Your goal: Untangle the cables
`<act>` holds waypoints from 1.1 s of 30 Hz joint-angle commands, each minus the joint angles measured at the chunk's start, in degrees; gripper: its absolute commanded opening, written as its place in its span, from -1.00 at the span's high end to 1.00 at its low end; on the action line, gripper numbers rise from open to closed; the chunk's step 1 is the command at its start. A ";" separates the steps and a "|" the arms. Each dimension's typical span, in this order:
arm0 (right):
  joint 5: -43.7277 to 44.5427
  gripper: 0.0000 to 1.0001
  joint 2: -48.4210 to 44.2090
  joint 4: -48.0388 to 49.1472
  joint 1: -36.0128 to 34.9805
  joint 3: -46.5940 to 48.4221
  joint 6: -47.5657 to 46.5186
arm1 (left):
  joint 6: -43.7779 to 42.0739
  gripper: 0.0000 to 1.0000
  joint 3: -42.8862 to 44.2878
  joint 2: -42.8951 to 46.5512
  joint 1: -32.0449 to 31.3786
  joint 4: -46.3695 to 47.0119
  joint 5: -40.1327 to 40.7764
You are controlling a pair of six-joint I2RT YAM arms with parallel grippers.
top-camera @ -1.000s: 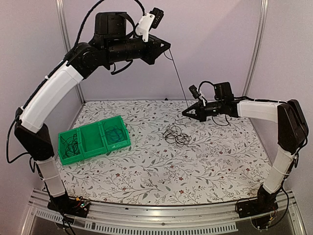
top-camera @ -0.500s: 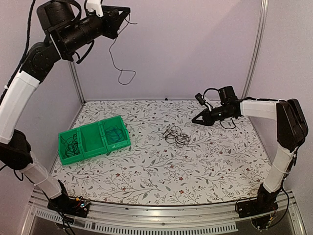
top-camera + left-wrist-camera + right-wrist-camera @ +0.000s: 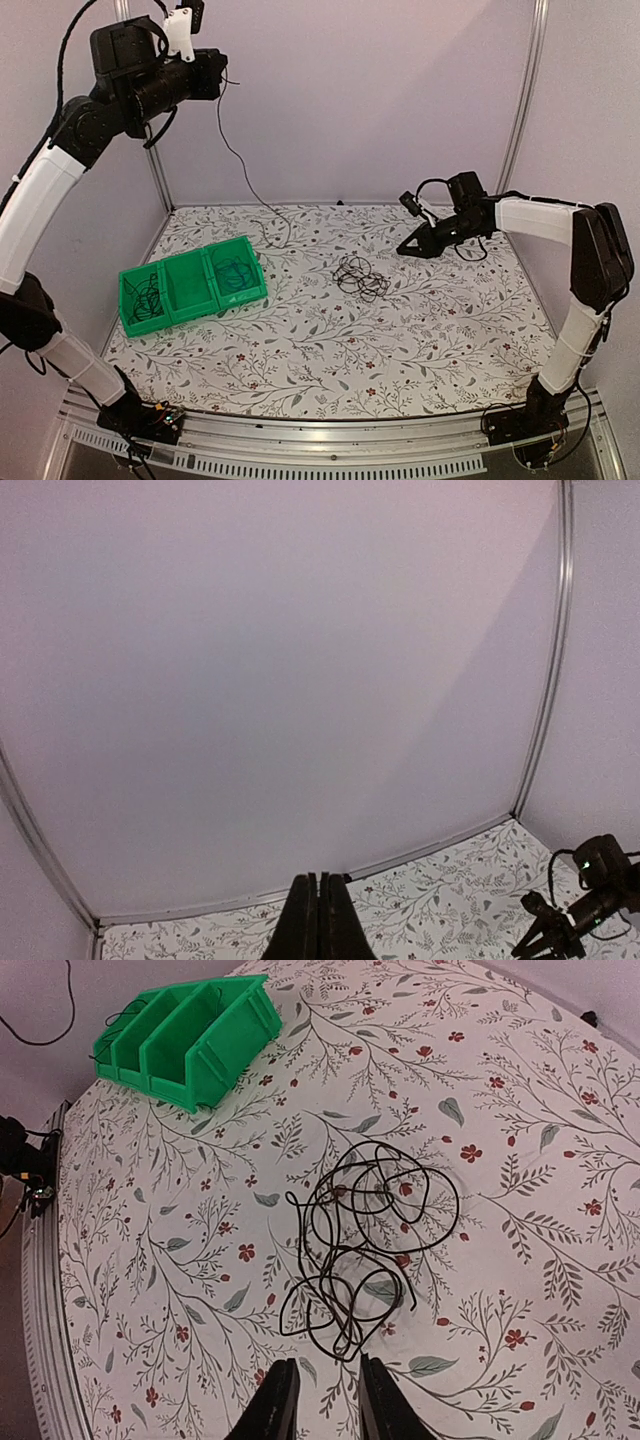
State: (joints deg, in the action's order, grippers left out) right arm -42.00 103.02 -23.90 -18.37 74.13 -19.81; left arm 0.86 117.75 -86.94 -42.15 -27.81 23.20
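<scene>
A thin black cable (image 3: 288, 230) hangs from my left gripper (image 3: 218, 76), which is raised high at the left and shut on it; its lower end is in the air above the table. In the left wrist view the fingers (image 3: 310, 925) are pressed together and the cable is hidden. A tangle of black cables (image 3: 360, 277) lies mid-table. My right gripper (image 3: 406, 249) hovers just right of it, open and holding nothing. The right wrist view shows the tangle (image 3: 365, 1250) just ahead of the open gripper (image 3: 326, 1395).
The green three-compartment bin (image 3: 190, 1035) sits at the table's left, with black cable (image 3: 145, 300) in its left compartment and a dark bluish coil (image 3: 236, 272) in its right one. Walls close the back and both sides.
The cable was taut between both grippers. My right gripper opened and let it go. The left arm swung up and left with it, and its free end dropped and hangs in the air.
</scene>
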 commanded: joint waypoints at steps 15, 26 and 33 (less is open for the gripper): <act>7.75 0.07 -6.27 -12.11 -0.13 1.02 -9.10 | 19.52 1.00 -19.79 9.60 12.00 -5.59 -4.46; 8.71 0.07 -6.46 -13.18 -0.15 -0.83 -9.94 | 20.49 1.00 -38.52 15.43 20.11 -0.04 -8.16; 8.99 0.07 -6.99 -13.10 -0.17 -2.09 -9.93 | 20.03 1.00 -49.50 18.33 21.69 3.33 -8.02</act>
State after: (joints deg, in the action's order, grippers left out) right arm -33.43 97.41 -36.45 -18.37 73.01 -29.41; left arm 21.06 72.01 -70.37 -21.54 -28.16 15.66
